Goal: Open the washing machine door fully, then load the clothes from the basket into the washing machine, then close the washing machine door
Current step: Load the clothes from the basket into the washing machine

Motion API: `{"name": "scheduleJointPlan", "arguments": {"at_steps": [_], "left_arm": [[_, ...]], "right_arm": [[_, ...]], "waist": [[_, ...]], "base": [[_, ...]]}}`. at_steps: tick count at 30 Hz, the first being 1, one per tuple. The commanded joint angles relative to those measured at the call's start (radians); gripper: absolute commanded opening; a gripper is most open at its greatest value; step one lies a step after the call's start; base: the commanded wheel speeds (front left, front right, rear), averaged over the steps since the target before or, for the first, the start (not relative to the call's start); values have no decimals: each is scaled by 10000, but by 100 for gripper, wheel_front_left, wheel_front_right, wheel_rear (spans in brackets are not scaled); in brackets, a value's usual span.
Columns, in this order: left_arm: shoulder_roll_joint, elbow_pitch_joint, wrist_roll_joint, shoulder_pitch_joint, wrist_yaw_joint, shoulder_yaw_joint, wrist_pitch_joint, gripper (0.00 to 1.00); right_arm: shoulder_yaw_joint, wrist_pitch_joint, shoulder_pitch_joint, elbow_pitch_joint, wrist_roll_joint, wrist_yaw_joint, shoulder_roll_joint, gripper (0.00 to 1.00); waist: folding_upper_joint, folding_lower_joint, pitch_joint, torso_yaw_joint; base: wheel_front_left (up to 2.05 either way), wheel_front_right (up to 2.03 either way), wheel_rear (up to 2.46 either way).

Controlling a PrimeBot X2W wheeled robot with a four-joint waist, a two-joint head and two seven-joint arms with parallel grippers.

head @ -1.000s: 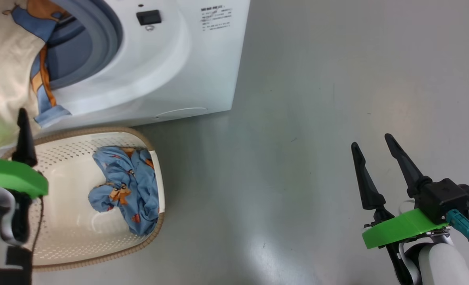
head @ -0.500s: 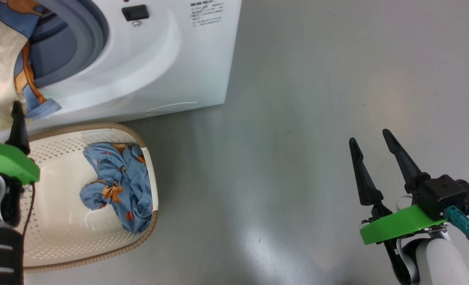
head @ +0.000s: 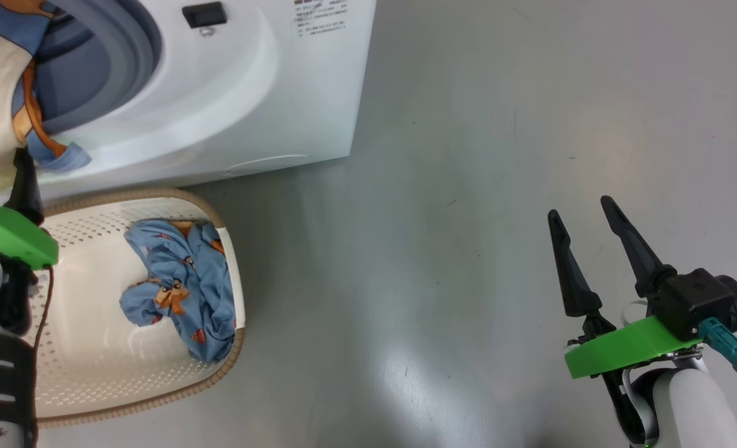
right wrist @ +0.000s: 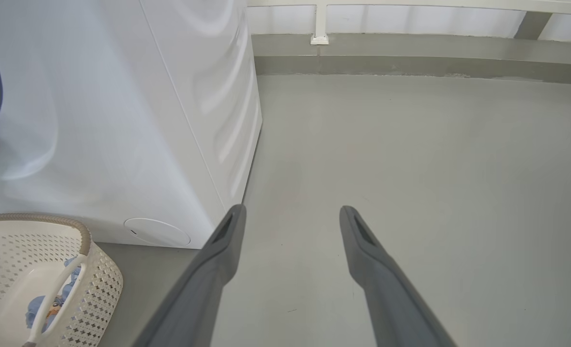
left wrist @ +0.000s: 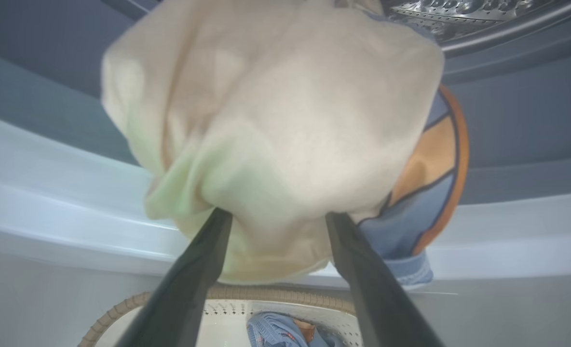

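Note:
The washing machine (head: 250, 93) stands at the upper left with its mouth uncovered, showing the grey rubber ring (head: 126, 50) and the steel drum (left wrist: 459, 14). Its door is out of view. A cream cloth (left wrist: 276, 120) with an orange and blue print hangs out over the ring and down the white front. My left gripper (left wrist: 279, 216) is open, its fingertips tucked under the cloth's lower bulge. Below it sits the basket (head: 157, 398) with a light blue cloth (head: 178, 283) crumpled inside. My right gripper (head: 580, 208) hangs open and empty over the floor, far to the right.
Bare grey floor (head: 455, 186) stretches right of the machine and basket. In the right wrist view a low wall base with a pale rail (right wrist: 411, 53) runs behind the machine. A round cover (right wrist: 156, 231) sits low on the machine's front, and the basket's loop handle (right wrist: 56, 289) stands up.
The whole head picture has slid left and up, so the camera moved. Against the cream cloth's hem, my left gripper sits slightly lower. The right gripper has barely moved.

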Motion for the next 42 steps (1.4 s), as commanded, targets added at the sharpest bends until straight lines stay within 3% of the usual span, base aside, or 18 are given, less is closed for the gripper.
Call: {"name": "scheduleJointPlan", "arguments": {"at_steps": [1, 6, 7, 8, 9, 19, 29, 38, 42], "left_arm": [[581, -113, -165, -234, -45, 219, -143, 100], [699, 296, -396, -561, -72, 151, -387, 100], [717, 368, -429, -611, -77, 119, -451, 60], [723, 428, -451, -652, -81, 66, -521, 8], [716, 481, -472, -675, -84, 3, -593, 0], [875, 406, -707, -138, -99, -781, -1273, 0], [1320, -1483, -1021, 446, -90, -824, -1550, 0], [1943, -2571, -1199, -748, -14, -765, -488, 0], [2525, -2378, -1262, -2070, -23, -782, 284, 0]], "right_arm": [[279, -45, 3, -214, 51, 16, -20, 100], [269, -38, 8, -232, 6, 16, -20, 100], [264, -36, 10, -238, -5, 16, -20, 100], [257, -36, 13, -242, -15, 16, -20, 100], [248, -39, 18, -241, -24, 16, -20, 100], [338, -67, 100, -71, 20, 16, -20, 100], [456, -142, 175, -32, 128, 16, -20, 100], [529, -244, -71, -27, 203, 16, -20, 100], [581, -355, -278, 25, 309, 16, -20, 100]], "waist": [[0, 0, 25, -11], [0, 0, 90, -24], [0, 0, 98, -24], [0, 0, 99, -21], [0, 0, 89, -15], [0, 0, -331, 6], [0, 0, -340, -13], [0, 0, 311, -303], [0, 0, 806, -605]], "base": [[0, 0, 0], [0, 0, 0], [0, 0, 0], [0, 0, 0], [0, 0, 0], [0, 0, 0], [0, 0, 0], [0, 0, 0], [0, 0, 0]]}}
